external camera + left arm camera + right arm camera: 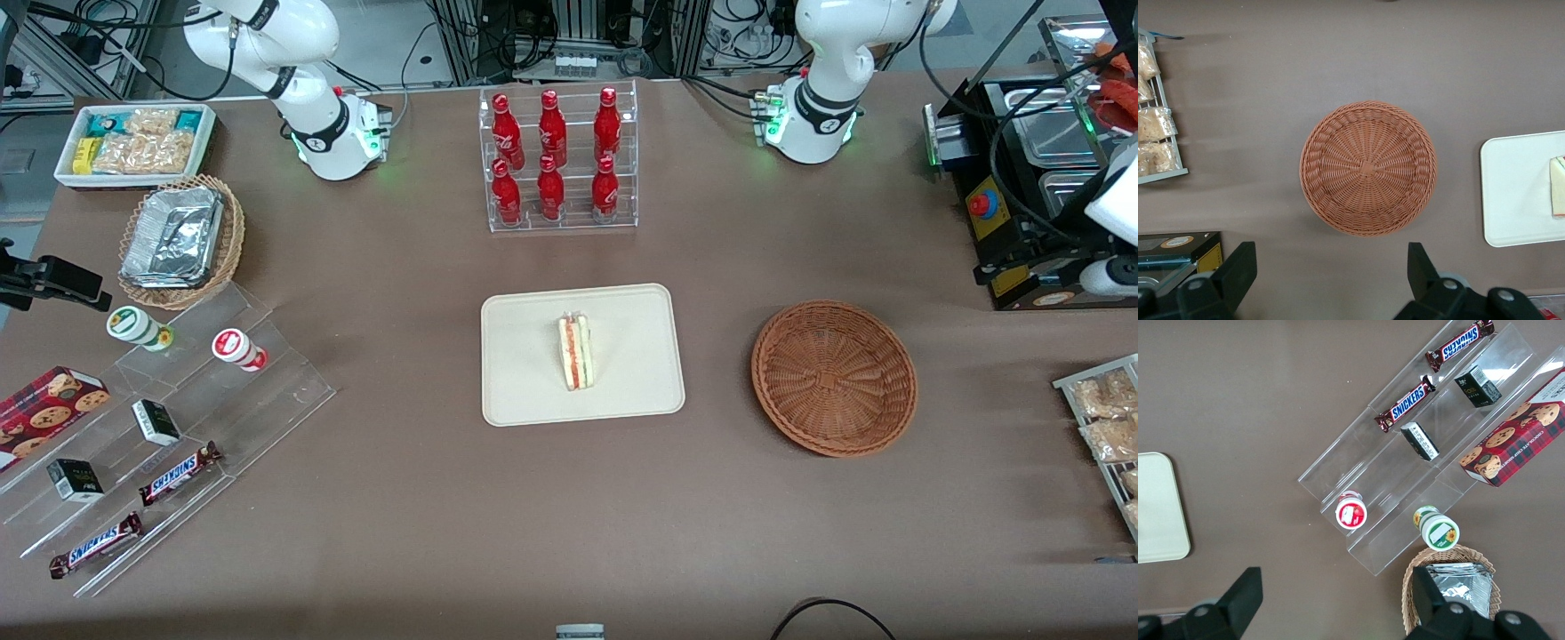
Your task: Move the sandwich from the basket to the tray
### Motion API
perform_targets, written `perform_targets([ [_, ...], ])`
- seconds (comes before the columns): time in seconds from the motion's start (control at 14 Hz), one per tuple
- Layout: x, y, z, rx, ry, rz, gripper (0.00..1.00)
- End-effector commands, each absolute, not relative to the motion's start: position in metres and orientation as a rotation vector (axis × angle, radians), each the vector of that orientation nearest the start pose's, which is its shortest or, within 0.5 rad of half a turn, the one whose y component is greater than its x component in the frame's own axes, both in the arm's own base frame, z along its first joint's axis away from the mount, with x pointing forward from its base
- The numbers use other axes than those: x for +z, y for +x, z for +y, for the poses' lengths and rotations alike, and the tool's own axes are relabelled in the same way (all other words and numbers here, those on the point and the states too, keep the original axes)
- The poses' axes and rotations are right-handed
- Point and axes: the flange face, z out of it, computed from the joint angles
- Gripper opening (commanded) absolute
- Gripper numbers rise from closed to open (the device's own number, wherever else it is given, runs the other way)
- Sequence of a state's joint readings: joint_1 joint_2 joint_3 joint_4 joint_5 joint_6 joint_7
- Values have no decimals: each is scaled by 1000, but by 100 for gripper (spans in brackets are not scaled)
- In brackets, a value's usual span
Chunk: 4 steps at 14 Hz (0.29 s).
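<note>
The gripper (pixel 1327 280) hangs high to the right of the basket (pixel 1368 167), its two dark fingers (pixel 1237 270) spread wide apart, holding and touching nothing. The basket — round, shallow, reddish-brown woven wicker — sits on bare brown worktop (pixel 444 498), apart from the tray (pixel 582 354) beside it. The sandwich (pixel 575 350), a pale bread wedge with red-orange and green layers along its edge, lies near the middle of the flat cream tray, clear of the low rounded rim all round.
</note>
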<state>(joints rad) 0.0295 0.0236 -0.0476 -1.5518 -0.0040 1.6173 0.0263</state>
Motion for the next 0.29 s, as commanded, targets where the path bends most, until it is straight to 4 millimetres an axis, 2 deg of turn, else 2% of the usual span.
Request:
perform_targets([
  [0.0,635,564,-10,-56,-3154,61,100],
  [0.07,636,562,-2,-42,-3158,35,100],
  [0.21,640,558,-1,-44,-3155,15,100],
])
